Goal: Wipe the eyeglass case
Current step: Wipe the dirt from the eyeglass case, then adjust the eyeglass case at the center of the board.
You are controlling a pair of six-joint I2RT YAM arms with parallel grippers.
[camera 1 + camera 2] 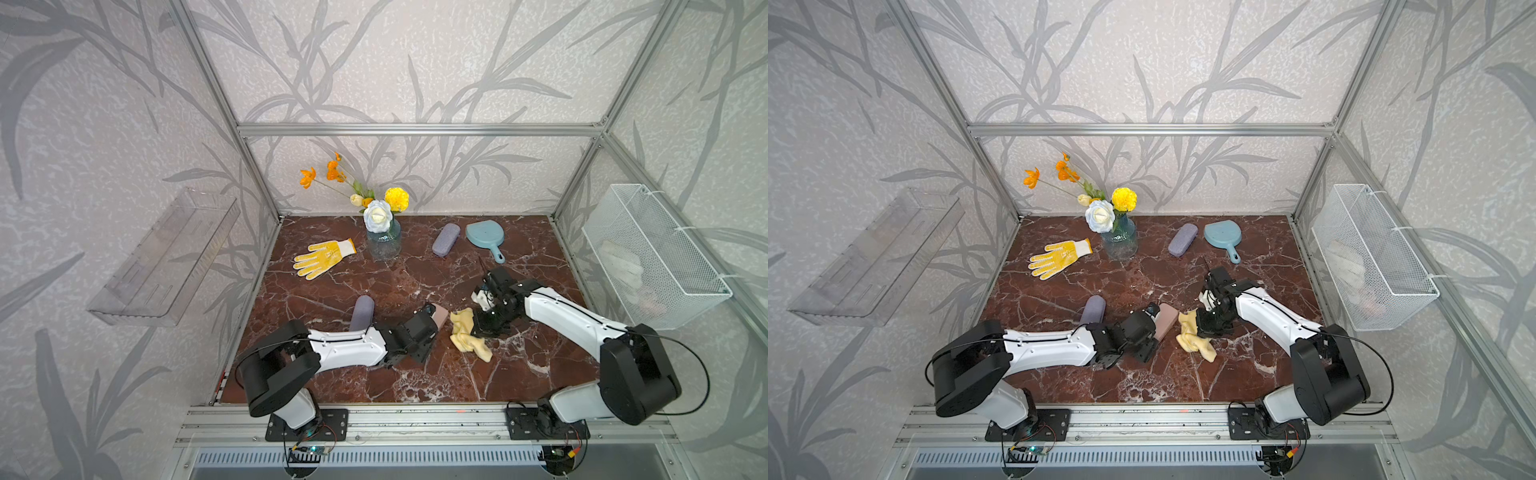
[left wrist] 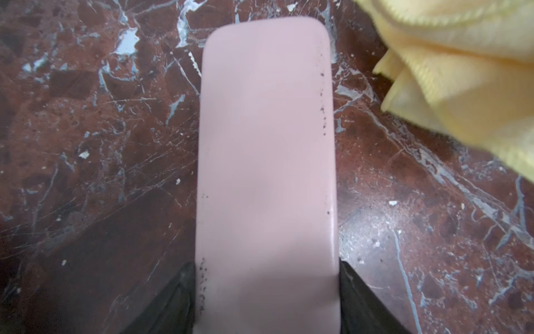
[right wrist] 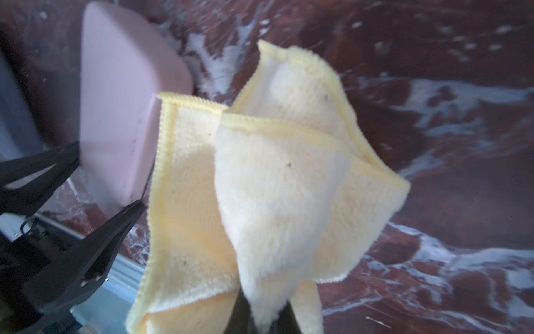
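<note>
Pink eyeglass case (image 1: 441,315): lower centre in both top views, just left of yellow cloth (image 1: 467,338); contact unclear.
Left tool (image 2: 266,277) clamped on one end of case. Right tool (image 3: 264,321) pinching bunched cloth.
Risk: case gripped by one end only, so sideways press from cloth may twist it loose. Slack folds may skim past dark specks (image 2: 323,110) on edge.
Long axis runs lower left to upper right; free rounded end points toward cloth.
</note>
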